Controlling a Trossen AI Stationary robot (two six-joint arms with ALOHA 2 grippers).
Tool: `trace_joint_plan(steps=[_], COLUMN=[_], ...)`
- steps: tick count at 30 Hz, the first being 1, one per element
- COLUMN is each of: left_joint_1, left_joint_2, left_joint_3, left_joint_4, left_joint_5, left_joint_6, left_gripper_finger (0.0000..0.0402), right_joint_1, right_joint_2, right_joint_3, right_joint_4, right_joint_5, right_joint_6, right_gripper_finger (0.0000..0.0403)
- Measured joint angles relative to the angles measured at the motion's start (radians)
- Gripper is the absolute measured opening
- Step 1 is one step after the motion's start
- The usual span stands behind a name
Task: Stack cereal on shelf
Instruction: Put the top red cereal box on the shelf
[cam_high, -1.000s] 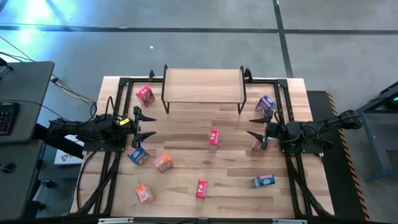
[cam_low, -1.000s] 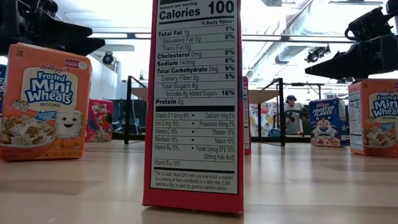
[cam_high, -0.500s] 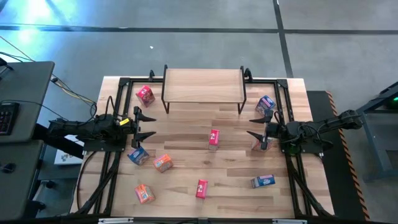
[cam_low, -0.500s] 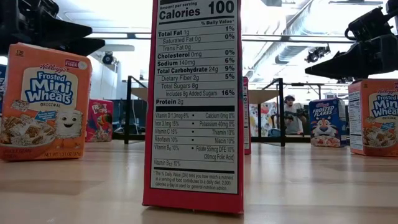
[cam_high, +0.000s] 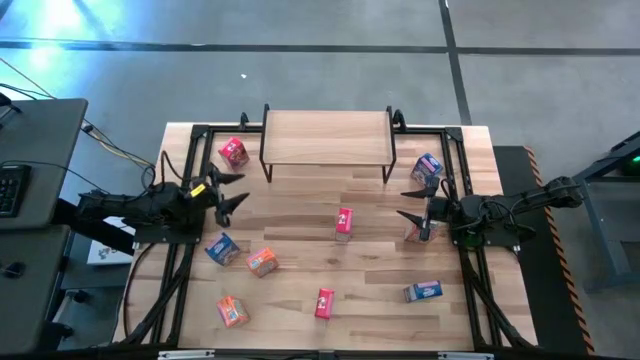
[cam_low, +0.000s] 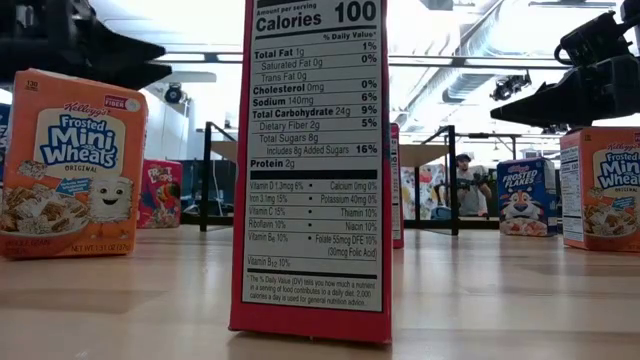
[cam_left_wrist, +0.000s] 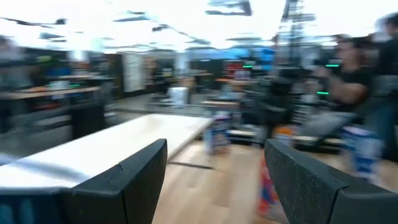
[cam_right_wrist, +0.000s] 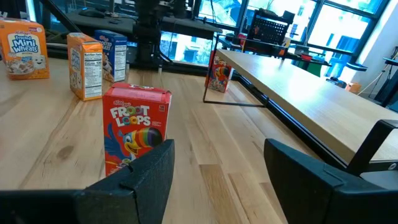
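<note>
While both arms hang over the wooden surface (cam_high: 300, 290), neither holds anything. Left gripper (cam_high: 228, 194) sits at the left side, near the shelf's front-left leg, fingers spread wide w/ nothing between them. Right gripper (cam_high: 415, 204) sits at the right side, fingers also wide apart and empty, pointing toward the middle.

Shelf (cam_high: 327, 137) stands at the far edge of the surface, top board bare. All nine cereal boxes are down on the surface:
- red box (cam_high: 234, 152) just left of the shelf
- red box (cam_high: 344, 222) standing approx. at centre; in the right wrist view it's right ahead of that gripper
- red box (cam_high: 324, 302) at the near edge, centre
- blue box (cam_high: 427, 167) right of the shelf
- blue box (cam_high: 222, 248) at left, w/ an orange box (cam_high: 262, 262) just beside it
- orange box (cam_high: 232, 311) at near left
- blue box (cam_high: 423, 291) standing at near right
- orange box (cam_high: 413, 231) just beside the right gripper, partly hidden by it
</note>
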Motion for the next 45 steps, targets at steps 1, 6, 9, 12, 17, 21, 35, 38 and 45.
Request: trace_joint_plan(steps=[1,6,9,12,17,21,35,38,45], left_joint_1=[0.0,0.001,0.001,0.001,0.0,0.001,0.005,0.022,0.091], left_joint_2=[0.0,0.0,0.0,0.0,0.0,0.0,0.19,0.262,0.429], left_joint_3=[0.0,0.0,0.0,0.0,0.0,0.004,0.259,0.323,0.491], left_joint_4=[-0.002,-0.016,-0.016,-0.007,0.025,0.073,-0.097,-0.134,-0.211], left_joint_5=[-0.045,-0.223,-0.302,-0.337,-0.394,-0.486,-0.715,-0.75,-0.761], left_joint_6=[0.0,0.0,0.0,0.0,0.032,0.026,0.006,-0.001,-0.037], left_gripper_finger=[0.0262,0.0262,0.0262,0.0262,0.0262,0.0262,0.0262,0.0262,0.0262], right_joint_1=[0.0,0.0,0.0,0.0,0.0,0.0,0.0,0.0,0.0], right_joint_2=[0.0,0.0,0.0,0.0,0.0,0.0,0.0,0.0,0.0], right_joint_3=[0.0,0.0,0.0,0.0,0.0,0.0,0.0,0.0,0.0], right_joint_4=[0.0,0.0,0.0,0.0,0.0,0.0,0.0,0.0,0.0], right_joint_5=[0.0,0.0,0.0,0.0,0.0,0.0,0.0,0.0,0.0], right_joint_6=[0.0,0.0,0.0,0.0,0.0,0.0,0.0,0.0,0.0], right_gripper_finger=[0.0241,0.0241,0.0241,0.0241,0.0241,0.0241,0.0241,0.0241,0.0241])
